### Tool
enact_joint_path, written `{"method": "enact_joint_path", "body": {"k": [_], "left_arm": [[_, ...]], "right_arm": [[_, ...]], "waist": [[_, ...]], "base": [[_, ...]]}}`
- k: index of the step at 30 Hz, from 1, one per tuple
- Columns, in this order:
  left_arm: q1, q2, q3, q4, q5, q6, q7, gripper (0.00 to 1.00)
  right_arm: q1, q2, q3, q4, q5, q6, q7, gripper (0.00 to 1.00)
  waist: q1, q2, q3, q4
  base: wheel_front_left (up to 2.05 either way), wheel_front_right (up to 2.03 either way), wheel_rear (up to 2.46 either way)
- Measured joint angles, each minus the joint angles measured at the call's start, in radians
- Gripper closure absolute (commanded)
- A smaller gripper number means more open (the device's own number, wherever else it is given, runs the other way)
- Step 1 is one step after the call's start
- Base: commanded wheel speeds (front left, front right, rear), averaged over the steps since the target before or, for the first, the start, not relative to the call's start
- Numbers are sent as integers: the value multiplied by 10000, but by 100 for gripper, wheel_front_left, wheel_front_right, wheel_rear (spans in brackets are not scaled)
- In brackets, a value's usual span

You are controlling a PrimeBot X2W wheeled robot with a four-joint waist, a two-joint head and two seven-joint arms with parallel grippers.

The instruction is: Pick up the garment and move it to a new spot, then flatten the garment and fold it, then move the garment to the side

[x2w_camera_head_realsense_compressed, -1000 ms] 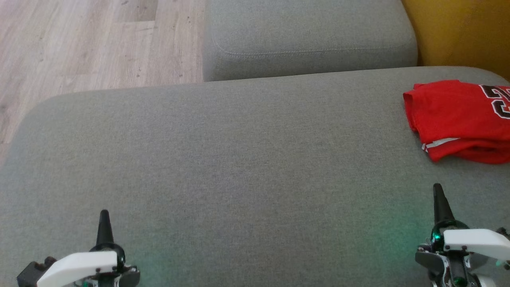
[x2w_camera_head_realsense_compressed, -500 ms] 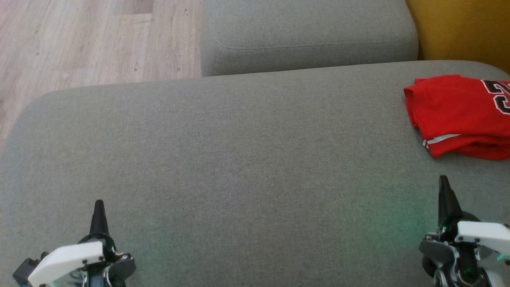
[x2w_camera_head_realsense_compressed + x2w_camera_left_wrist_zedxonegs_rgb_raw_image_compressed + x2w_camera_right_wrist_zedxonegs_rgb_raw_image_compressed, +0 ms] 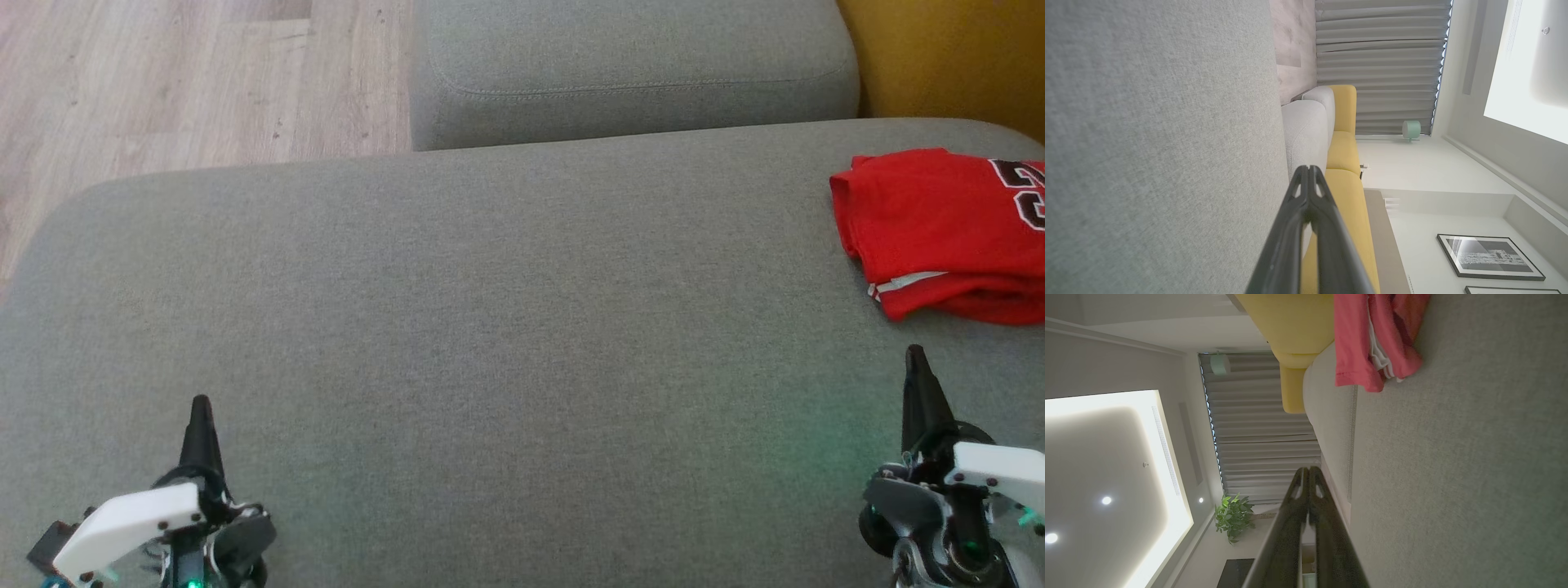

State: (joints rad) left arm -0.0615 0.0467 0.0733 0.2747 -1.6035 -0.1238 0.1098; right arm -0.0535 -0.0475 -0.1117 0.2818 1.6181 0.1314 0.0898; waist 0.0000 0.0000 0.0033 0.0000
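The garment (image 3: 939, 229) is a red jersey with dark numerals and white trim, folded into a compact pile at the far right of the grey couch seat (image 3: 490, 327). In the right wrist view the garment (image 3: 1372, 339) lies ahead of the fingers at the top. My right gripper (image 3: 916, 359) hovers low at the lower right, just short of the garment, shut with nothing in it. Low at the lower left, far from the garment, my left gripper (image 3: 199, 408) is shut and empty too. Both wrist views show each pair of fingers (image 3: 1310, 173) (image 3: 1308, 471) pressed together.
A second grey cushion (image 3: 629, 73) sits beyond the seat. A yellow sofa piece (image 3: 947, 57) stands at the back right. Wooden floor (image 3: 163, 82) lies past the seat's rounded left and far edges.
The head view has tilted slightly, shifting the whole scene. Both grippers stay shut and sit a bit further up in the picture. The garment has not moved on the seat.
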Motion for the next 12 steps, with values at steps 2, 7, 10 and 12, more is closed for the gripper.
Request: {"method": "enact_joint_path", "body": {"k": [2, 7, 10, 12], "left_arm": [[0, -2, 0, 0, 0, 0, 0, 100], [0, -2, 0, 0, 2, 0, 0, 100], [0, -2, 0, 0, 0, 0, 0, 100], [0, -4, 2, 0, 0, 0, 0, 100]], "right_arm": [[0, 2, -8, 0, 0, 0, 0, 100], [0, 2, -25, 0, 0, 0, 2, 100], [0, 2, -33, 0, 0, 0, 13, 100], [0, 2, -36, 0, 0, 0, 48, 100]], "waist": [[0, 0, 0, 0], [0, 0, 0, 0], [0, 0, -1, 0], [0, 0, -1, 0]], "base": [[0, 0, 0], [0, 0, 0], [0, 0, 0], [0, 0, 0]]}}
